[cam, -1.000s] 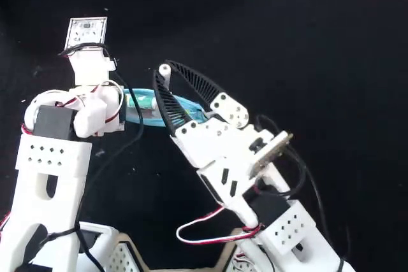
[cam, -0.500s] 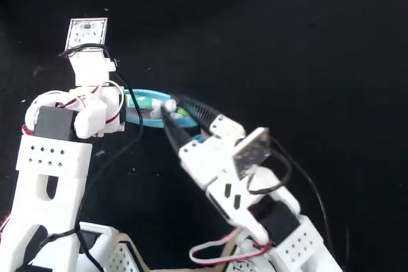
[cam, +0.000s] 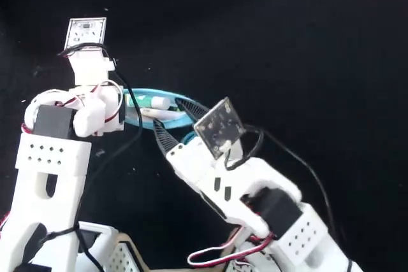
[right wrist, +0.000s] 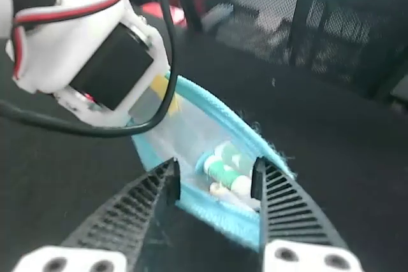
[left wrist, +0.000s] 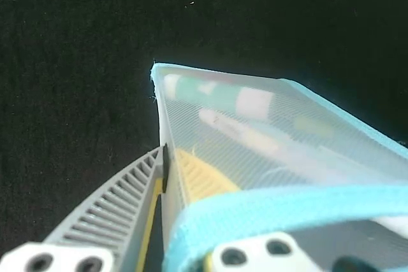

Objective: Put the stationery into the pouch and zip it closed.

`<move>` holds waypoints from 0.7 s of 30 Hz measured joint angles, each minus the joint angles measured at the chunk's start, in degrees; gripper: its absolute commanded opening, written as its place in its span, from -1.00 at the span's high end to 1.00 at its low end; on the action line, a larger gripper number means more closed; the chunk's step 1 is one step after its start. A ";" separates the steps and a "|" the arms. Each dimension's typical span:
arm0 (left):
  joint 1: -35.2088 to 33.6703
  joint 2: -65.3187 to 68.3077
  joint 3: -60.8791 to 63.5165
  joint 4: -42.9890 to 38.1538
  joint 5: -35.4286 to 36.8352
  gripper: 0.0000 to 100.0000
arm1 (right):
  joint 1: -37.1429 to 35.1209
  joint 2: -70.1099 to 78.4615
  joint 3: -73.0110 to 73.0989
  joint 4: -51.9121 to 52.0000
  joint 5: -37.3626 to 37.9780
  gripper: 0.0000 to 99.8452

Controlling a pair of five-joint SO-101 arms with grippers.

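Observation:
A translucent mesh pouch (cam: 143, 118) with light-blue trim is held off the black table, its mouth gaping. Inside lie a green-and-white pen (cam: 148, 101) and a pale pen; the left wrist view shows the green-and-white pen (left wrist: 217, 93) through the mesh. My left gripper (cam: 125, 110) is shut on the pouch's left end; its grey finger (left wrist: 115, 221) presses the pouch (left wrist: 255, 151) wall. My right gripper (cam: 167, 114) stands open, black fingers astride the pouch's right end. In the right wrist view that gripper (right wrist: 215, 165) frames the pouch (right wrist: 191, 125) and the pens (right wrist: 226, 173).
The table (cam: 306, 62) is a black cloth. The left arm's white motor housing and cables (right wrist: 89, 42) hang close beside the pouch's mouth. Dark mesh furniture stands in the room beyond the table.
The right arm has rolled its wrist and come down and opened its gripper, bringing its fingers from above the pouch to straddle its right end. The left arm and pouch have kept still.

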 measured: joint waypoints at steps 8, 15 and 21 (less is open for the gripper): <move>0.00 0.00 0.00 0.00 0.00 0.94 | 5.80 -17.23 -8.18 10.37 3.16 0.60; 0.00 0.00 0.00 0.00 0.00 0.94 | 16.35 -20.48 -0.44 10.55 8.09 0.60; 0.00 0.00 0.00 0.00 0.00 0.94 | 16.53 -14.51 11.60 5.80 8.44 0.60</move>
